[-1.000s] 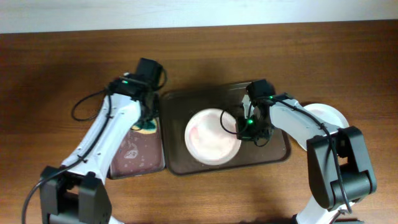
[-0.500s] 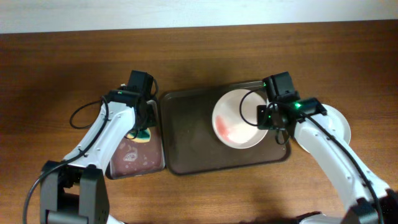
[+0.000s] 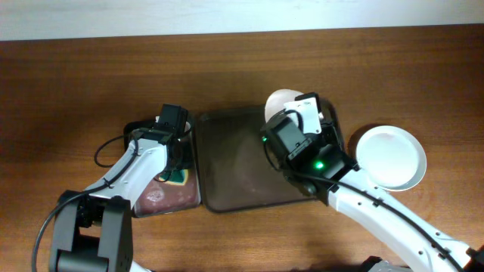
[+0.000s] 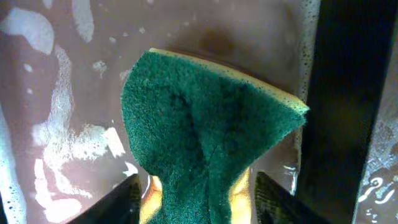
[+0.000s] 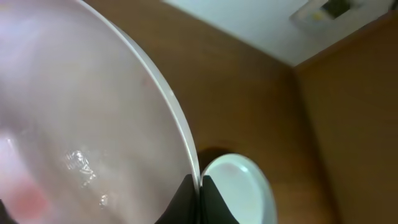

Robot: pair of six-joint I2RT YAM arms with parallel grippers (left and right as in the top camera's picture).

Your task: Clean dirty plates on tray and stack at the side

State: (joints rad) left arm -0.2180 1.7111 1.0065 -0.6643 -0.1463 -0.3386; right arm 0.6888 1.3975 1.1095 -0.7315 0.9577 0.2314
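Currently, toward the counter's left edge, the left fingers [image 3: 174, 161] are opening around a green sponge [image 4: 211, 137] over the sudsy small black tray [image 3: 155, 193]. A plain white plate [image 3: 391, 156] sits toward the counter's right edge. Further back, the right fingers [image 5: 191, 200] clamp the rim of a dirty plate [image 5: 81, 118]. It is lifted and tilted on edge above the far right corner of the brown tray [image 3: 234, 170], with a red smear on its face. That plate lies to the right of the sponge, across the brown tray, so the left arm likely has to reach right.
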